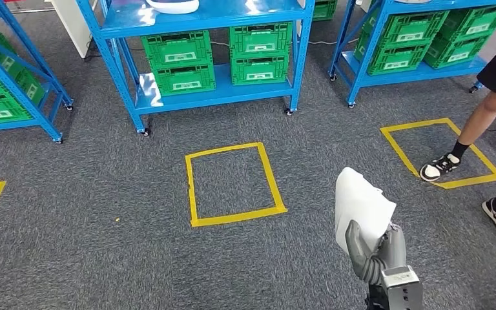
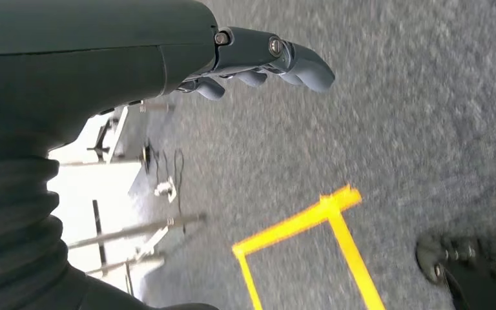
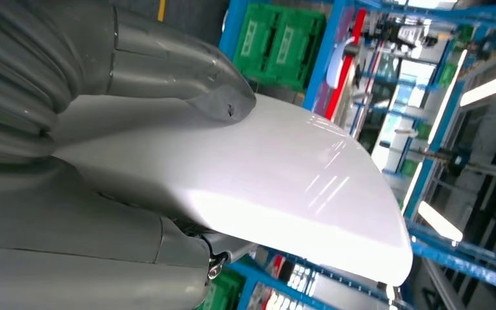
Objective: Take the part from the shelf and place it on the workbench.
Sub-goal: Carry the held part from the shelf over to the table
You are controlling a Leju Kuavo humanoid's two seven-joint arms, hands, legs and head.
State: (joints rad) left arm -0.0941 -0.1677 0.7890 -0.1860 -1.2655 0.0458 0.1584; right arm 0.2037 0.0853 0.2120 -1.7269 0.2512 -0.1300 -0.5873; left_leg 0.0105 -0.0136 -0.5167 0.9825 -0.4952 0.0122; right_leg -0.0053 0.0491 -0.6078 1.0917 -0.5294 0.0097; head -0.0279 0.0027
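My right hand [image 1: 376,252] grips a glossy white curved part [image 1: 360,203] at the lower right of the head view, held upright above the grey carpet. In the right wrist view the thumb [image 3: 187,71] presses on the white part [image 3: 284,187] with the other fingers underneath. The left hand [image 2: 258,61] hangs over the carpet with its fingers held out, slightly bent, and nothing in them. Another white part [image 1: 172,6] lies on the blue shelf [image 1: 206,16] straight ahead.
Blue shelves with green crates [image 1: 216,58] stand ahead, left and right. Yellow tape squares [image 1: 234,183] mark the carpet. A person's legs and sneakers [image 1: 440,168] stand at the right by another tape square [image 1: 445,152].
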